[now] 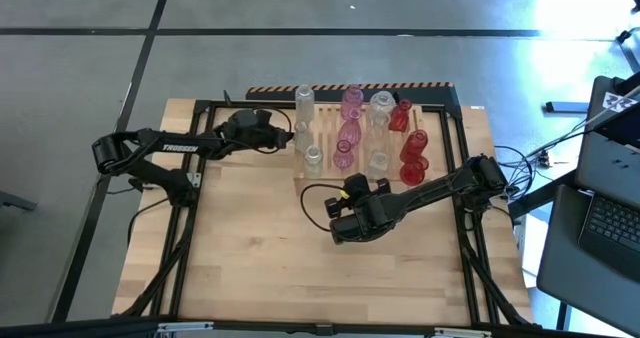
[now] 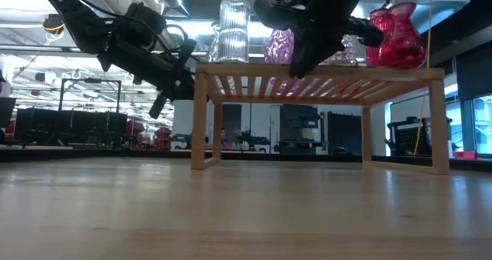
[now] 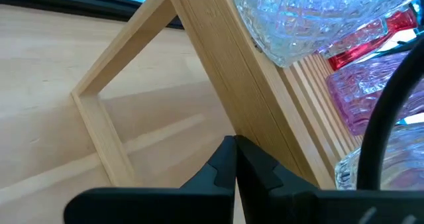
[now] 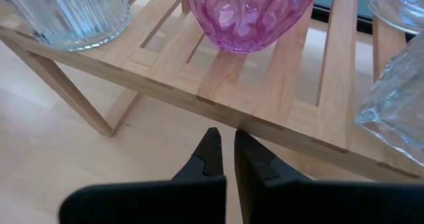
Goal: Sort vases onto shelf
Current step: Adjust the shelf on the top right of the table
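All vases look racked already, so you're at the tail end, nothing held; shelf (image 1: 330, 138) sits upper centre of the high view, long axis left-right, vases (image 1: 350, 133) upright on it; left gripper (image 1: 285, 136), jaws together, at its left end; right gripper (image 1: 345, 190), jaws together, just below its front edge; next move, I'd say: pull both arms clear without nudging the rack.

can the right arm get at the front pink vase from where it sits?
Probably yes. The right gripper, shut and empty, sits just off the shelf front edge with the pink vase straight ahead. Nothing lies between, though clear vases flank it closely.
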Controlling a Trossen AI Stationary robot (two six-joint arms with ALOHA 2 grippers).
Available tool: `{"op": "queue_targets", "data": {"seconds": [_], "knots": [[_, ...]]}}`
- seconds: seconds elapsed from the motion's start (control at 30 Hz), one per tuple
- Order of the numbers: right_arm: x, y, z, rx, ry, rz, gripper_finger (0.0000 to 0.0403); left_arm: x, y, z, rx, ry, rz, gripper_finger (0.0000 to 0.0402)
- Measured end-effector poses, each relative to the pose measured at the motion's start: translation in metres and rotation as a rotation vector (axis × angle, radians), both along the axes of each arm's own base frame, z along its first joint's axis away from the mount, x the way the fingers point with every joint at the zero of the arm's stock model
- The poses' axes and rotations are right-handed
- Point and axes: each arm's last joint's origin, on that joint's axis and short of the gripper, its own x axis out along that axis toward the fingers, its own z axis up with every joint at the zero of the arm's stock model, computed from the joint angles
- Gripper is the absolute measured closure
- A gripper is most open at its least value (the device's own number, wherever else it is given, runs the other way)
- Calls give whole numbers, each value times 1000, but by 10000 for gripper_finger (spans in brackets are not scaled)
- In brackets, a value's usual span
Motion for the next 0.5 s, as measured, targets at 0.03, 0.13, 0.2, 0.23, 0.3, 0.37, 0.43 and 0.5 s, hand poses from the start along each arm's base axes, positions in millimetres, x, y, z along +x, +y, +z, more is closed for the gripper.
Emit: {"op": "queue_targets", "data": {"seconds": [0.03, 0.13, 0.2, 0.23, 0.3, 0.37, 0.43, 0.5], "knots": [[-1, 0, 0, -2, 7, 0, 403, 0, 0, 0, -3, -3, 2, 402], [-2, -1, 0, -8, 24, -3, 403, 1, 0, 0, 0, -7, 5, 402], [-2, -3, 0, -8, 28, -6, 403, 1, 0, 1, 6, -15, 8, 402], [-2, -3, 0, -11, 30, -7, 403, 1, 0, 2, 11, -24, 9, 402], [-2, -6, 0, -15, 31, -14, 403, 2, 0, 4, 18, -40, 17, 401], [-1, -8, 0, -16, 33, -21, 403, 2, 1, 4, 15, -43, 26, 402], [-1, -10, 0, -17, 39, -26, 403, 2, 1, 5, 9, -50, 35, 402], [-1, -13, 0, -22, 46, -34, 403, 2, 1, 5, 13, -55, 37, 402]]}}
